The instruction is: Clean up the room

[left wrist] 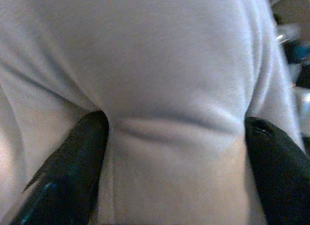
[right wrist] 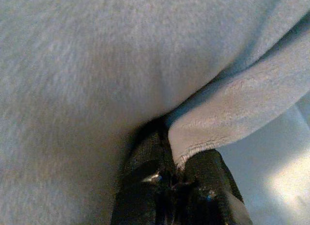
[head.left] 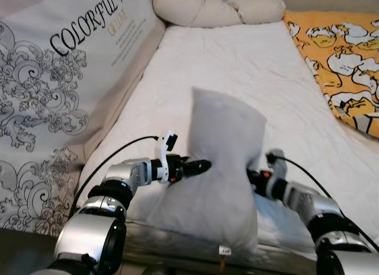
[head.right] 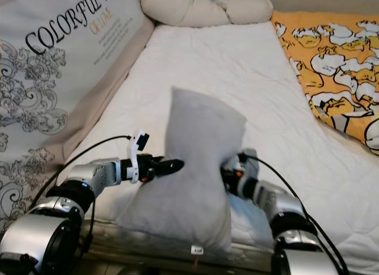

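Tidying under way, not finished: grey pillow [head.left: 216,168] lifted upright at the near edge of the bed [head.left: 237,67], pinched at its waist from both sides, not yet laid in a final place. Bolster cushion [head.left: 219,11] already at the head of the bed, at 12 o'clock; yellow patterned blanket [head.left: 343,67] spread at 2 o'clock.

Left tool [head.left: 198,166] at 9 o'clock of the pillow, pressed into the fabric; in the left wrist view, fingers [left wrist: 68,171] spread apart with a bulge of pillow bulging between them, so gripping a thick bunch of the cloth.

Right tool [head.right: 228,174] at 3 o'clock of the pillow, tips buried in the fabric; in the right wrist view, fingers [right wrist: 150,186] closed on a hemmed fold of the pillow, probably a firm clamp, though the contact is shadowed.

Printed headboard panel [head.left: 65,79] at 10 o'clock, well apart from the pillow.
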Controlling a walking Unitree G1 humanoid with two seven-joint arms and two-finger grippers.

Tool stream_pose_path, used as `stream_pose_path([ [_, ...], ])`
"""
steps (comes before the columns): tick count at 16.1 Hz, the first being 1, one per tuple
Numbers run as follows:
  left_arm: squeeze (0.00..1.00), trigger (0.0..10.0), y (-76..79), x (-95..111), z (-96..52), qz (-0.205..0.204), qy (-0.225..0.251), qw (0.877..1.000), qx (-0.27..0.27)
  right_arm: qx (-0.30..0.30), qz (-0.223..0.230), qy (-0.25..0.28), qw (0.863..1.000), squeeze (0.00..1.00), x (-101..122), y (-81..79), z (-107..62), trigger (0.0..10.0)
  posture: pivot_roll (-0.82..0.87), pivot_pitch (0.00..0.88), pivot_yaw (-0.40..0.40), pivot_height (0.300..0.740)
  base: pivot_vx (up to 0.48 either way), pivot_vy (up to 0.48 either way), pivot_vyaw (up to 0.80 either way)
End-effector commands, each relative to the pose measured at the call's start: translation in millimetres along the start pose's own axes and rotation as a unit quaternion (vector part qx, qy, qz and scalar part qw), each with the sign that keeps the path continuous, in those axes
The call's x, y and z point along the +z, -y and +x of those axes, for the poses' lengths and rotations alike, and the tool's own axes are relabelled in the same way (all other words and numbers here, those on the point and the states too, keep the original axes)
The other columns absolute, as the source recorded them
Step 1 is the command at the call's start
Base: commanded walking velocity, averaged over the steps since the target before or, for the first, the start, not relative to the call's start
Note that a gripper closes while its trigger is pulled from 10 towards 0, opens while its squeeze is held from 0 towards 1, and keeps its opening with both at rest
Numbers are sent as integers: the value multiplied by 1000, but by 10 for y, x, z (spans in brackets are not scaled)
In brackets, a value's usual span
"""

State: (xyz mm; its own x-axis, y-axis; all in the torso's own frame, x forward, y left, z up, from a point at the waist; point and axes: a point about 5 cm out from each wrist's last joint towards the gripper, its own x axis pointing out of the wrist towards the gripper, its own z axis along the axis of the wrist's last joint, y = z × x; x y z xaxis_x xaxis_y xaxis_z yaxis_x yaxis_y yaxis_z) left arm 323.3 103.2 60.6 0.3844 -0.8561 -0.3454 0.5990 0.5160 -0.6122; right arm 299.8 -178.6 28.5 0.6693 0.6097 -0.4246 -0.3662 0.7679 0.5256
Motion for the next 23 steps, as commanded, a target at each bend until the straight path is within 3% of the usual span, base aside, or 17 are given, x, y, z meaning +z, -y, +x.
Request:
stream_pose_path([
  [1, 0, 0, 25, -45, 52, -1, -24, 1000, 1, 44, -38, 30, 998, 0, 248, -230, 151, 0, -66, 0, 92, 740, 0, 0, 0],
  [6, 0, 0, 99, 90, 79, -7, 15, 1000, -20, 78, -54, 39, 995, 0, 316, -488, 309, 0, -50, 0, 74, 740, 0, 0, 0],
  [10, 0, 0, 80, 162, 73, -6, 45, 999, 5, 64, -73, 53, 994, 0, 354, -516, 333, 0, -60, 0, 80, 740, 0, 0, 0],
  [13, 0, 0, 95, 376, 36, 3, 77, 997, 31, 44, -75, 65, 994, 0, 450, -523, 306, 0, -58, 0, 79, 740, 0, 0, 0],
  [15, 0, 0, 171, 524, 29, 48, 87, 994, 35, 44, -82, 105, 990, 0, 615, -602, 276, 0, -57, 0, 76, 740, 0, 0, 0],
  [18, 0, 0, 402, 750, -23, 109, 125, 985, 35, 66, -87, 194, 975, 0, 894, -811, 135, 0, -51, 0, 71, 740, 0, 0, 0],
  [21, 0, 0, 572, 798, -109, 131, 155, 979, 36, 63, -76, 221, 970, 0, 907, -901, 61, 0, -50, 0, 71, 740, 0, 0, 0],
  [22, 0, 0, 690, 780, -159, 156, 177, 970, 58, 64, -60, 230, 969, 0, 846, -995, -2, 0, -41, 0, 58, 740, 0, 0, 0],
  [23, 0, 0, 705, 775, -165, 164, 179, 968, 66, 66, -55, 234, 969, 0, 835, -1016, -16, 0, -40, 0, 57, 740, 0, 0, 0],
])
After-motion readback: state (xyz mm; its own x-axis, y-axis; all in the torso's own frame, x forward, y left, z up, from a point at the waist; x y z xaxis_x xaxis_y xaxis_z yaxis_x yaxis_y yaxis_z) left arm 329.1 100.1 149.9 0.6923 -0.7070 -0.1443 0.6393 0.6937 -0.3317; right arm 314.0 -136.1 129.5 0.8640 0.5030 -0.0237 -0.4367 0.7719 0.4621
